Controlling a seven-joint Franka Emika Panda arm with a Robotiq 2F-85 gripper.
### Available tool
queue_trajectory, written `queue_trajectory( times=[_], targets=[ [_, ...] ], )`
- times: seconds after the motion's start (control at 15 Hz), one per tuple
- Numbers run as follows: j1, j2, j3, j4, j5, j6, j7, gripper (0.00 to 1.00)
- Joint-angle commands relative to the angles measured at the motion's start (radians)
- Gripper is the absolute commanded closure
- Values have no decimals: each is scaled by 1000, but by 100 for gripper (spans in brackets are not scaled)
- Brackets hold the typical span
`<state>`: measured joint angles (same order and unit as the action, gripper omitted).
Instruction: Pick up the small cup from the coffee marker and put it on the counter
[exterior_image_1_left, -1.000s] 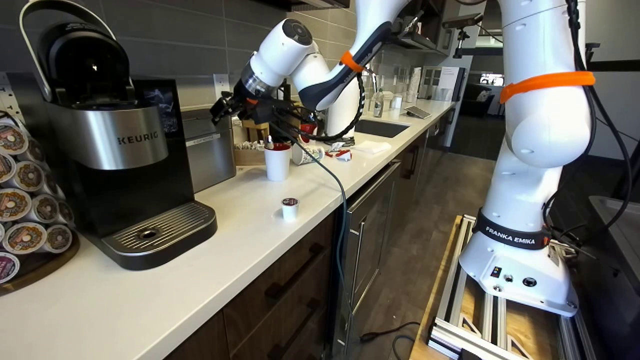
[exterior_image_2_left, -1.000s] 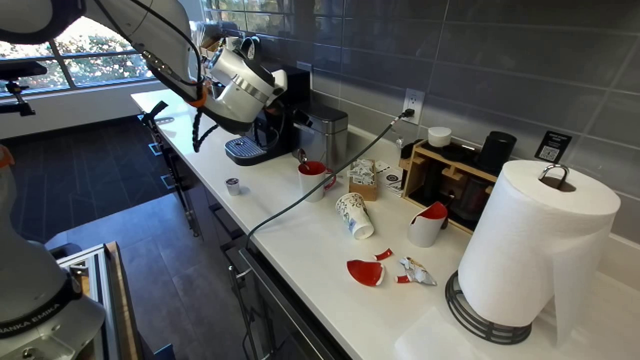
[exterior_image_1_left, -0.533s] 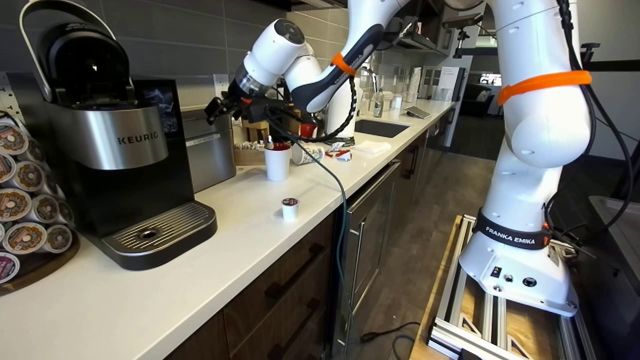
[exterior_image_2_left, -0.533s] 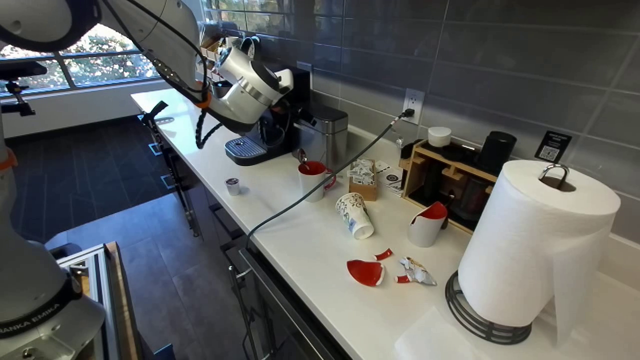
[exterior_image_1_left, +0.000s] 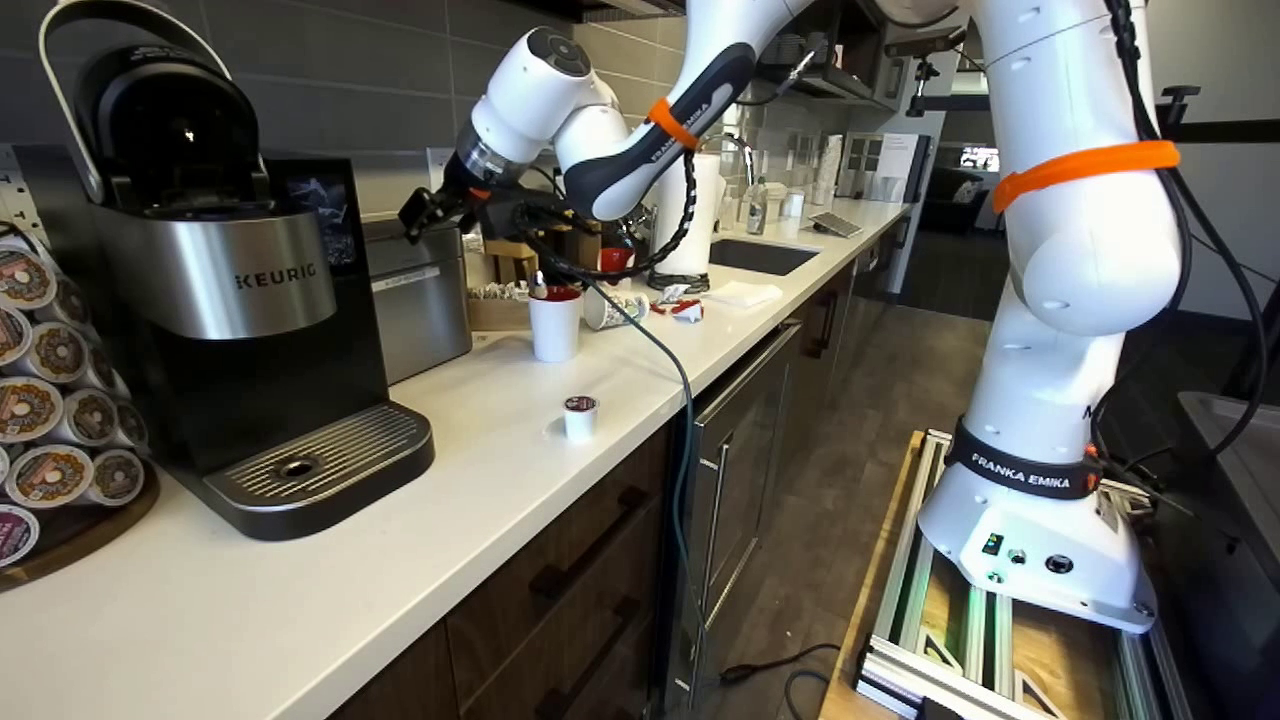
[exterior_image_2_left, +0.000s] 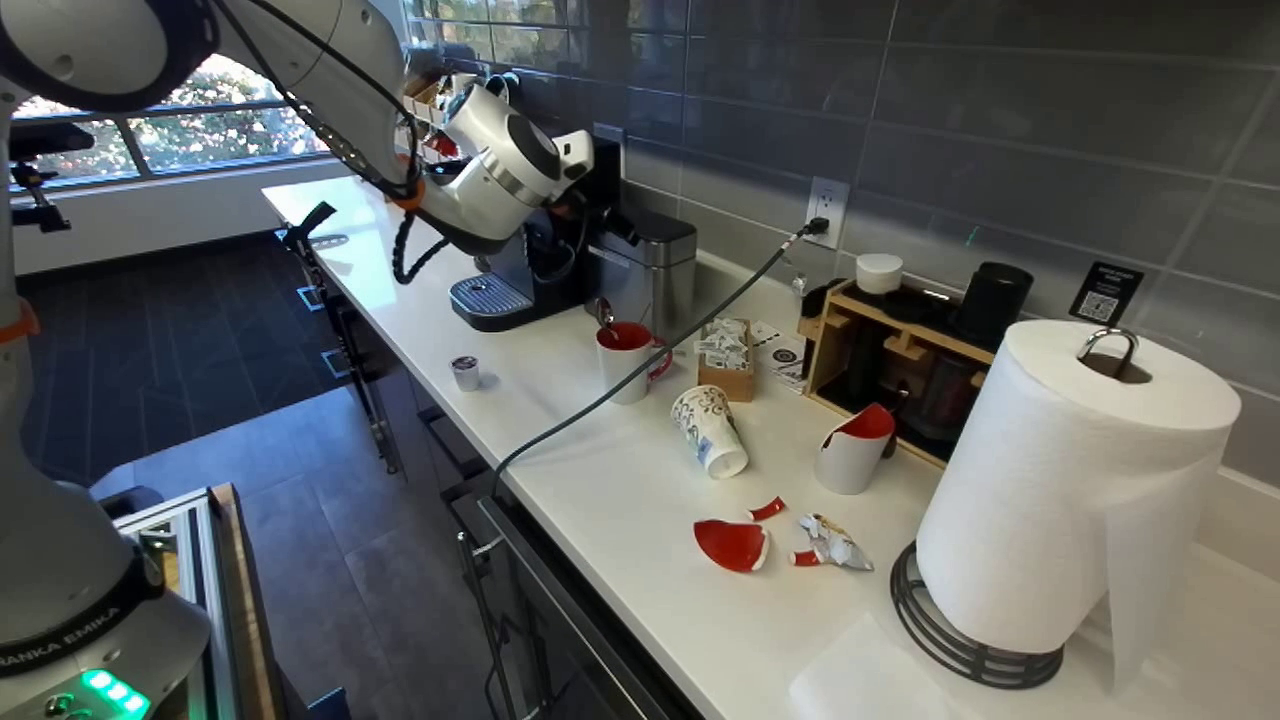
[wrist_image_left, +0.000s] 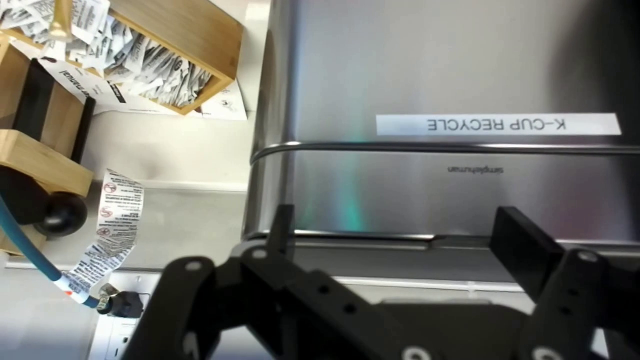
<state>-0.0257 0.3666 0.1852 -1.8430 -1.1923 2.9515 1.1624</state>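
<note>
The small cup (exterior_image_1_left: 580, 418), white with a dark top, stands upright on the counter (exterior_image_1_left: 480, 490), close to its front edge; it also shows as a small cup (exterior_image_2_left: 466, 374) in an exterior view. To its left in that first picture is the coffee maker (exterior_image_1_left: 275, 275), black and silver, its head raised and its drip tray bare. My gripper (wrist_image_left: 392, 212) is open, with nothing between its black fingers (wrist_image_left: 525, 250). It hangs high over the grey steel bin beside the machine, well above and behind the small cup. Neither cup nor machine can be made out in the wrist view.
A red-lined white mug (exterior_image_1_left: 555, 325) stands behind the small cup. A patterned paper cup (exterior_image_2_left: 710, 430) lies on its side, with broken red pieces (exterior_image_2_left: 732, 545) nearby. A cable (exterior_image_2_left: 640, 370) crosses the counter to the outlet. The steel bin (wrist_image_left: 450, 190) lies below my fingers.
The hand has shifted slightly toward the wall and the coffee machine, still open. Green lights have come on at the robot's base. The small cup has stayed where it was.
</note>
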Motion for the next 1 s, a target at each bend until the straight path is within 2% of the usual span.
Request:
queue_trajectory(
  times=[0.0,0.47,0.93],
  targets=[
    [-3,28,22,36,57,-54,-61,0],
    [-10,28,30,3,71,-64,-88,0],
    [-9,39,24,22,61,-59,-70,0]
  ],
)
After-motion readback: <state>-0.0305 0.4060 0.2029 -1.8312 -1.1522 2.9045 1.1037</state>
